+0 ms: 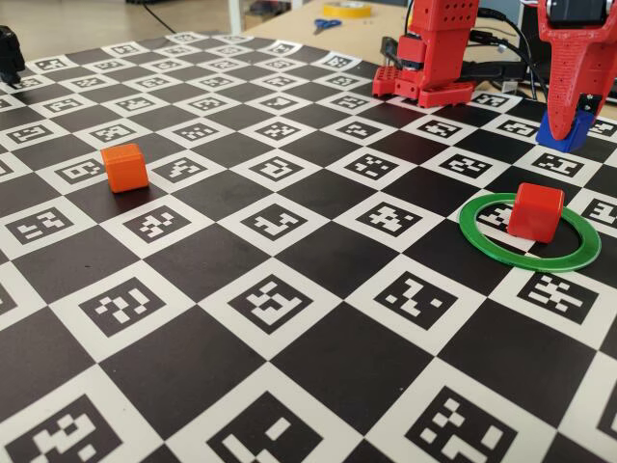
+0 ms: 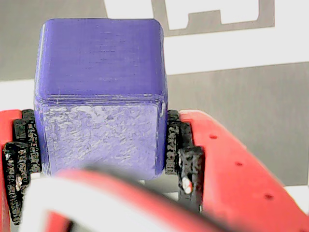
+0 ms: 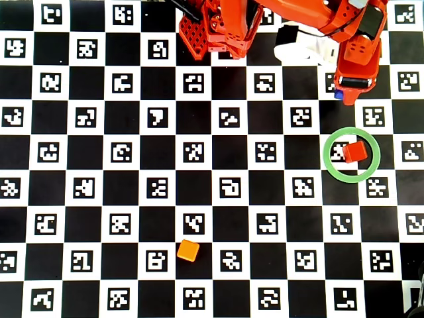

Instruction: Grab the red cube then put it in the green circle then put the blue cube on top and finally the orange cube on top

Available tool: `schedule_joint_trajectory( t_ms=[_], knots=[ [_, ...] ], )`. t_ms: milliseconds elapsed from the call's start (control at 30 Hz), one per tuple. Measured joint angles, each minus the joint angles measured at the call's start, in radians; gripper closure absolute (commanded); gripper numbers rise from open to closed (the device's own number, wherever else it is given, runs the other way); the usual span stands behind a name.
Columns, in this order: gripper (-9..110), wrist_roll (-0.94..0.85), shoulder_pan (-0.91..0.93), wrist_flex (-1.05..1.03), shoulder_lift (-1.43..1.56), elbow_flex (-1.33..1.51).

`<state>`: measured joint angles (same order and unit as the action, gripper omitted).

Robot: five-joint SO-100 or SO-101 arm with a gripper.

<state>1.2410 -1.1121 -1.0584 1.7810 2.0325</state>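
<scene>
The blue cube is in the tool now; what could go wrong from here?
1. The tool pinches the blue cube near its lower part, so it may tilt on release.
2. The red cube sits off-centre in the green circle; a careless placement could push it onto the ring.

- Setting: robotics lab or maker workshop.
- Tabletop: covered by a black-and-white checkerboard with a coded marker printed in each white square, the kind used for camera calibration.
- Red 3D-printed robot arm, with black cables behind its base.
- Background bench: blue-handled scissors, yellow tape roll.
</scene>
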Motion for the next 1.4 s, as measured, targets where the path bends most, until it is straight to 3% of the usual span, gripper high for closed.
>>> schedule_joint_trajectory(
  t_ms=[600, 1400],
  knots=[
    [88, -0.262, 0.041, -0.298, 0.02, -0.262],
    [88, -0.488, 0.132, -0.362, -0.287, -0.657]
  ],
)
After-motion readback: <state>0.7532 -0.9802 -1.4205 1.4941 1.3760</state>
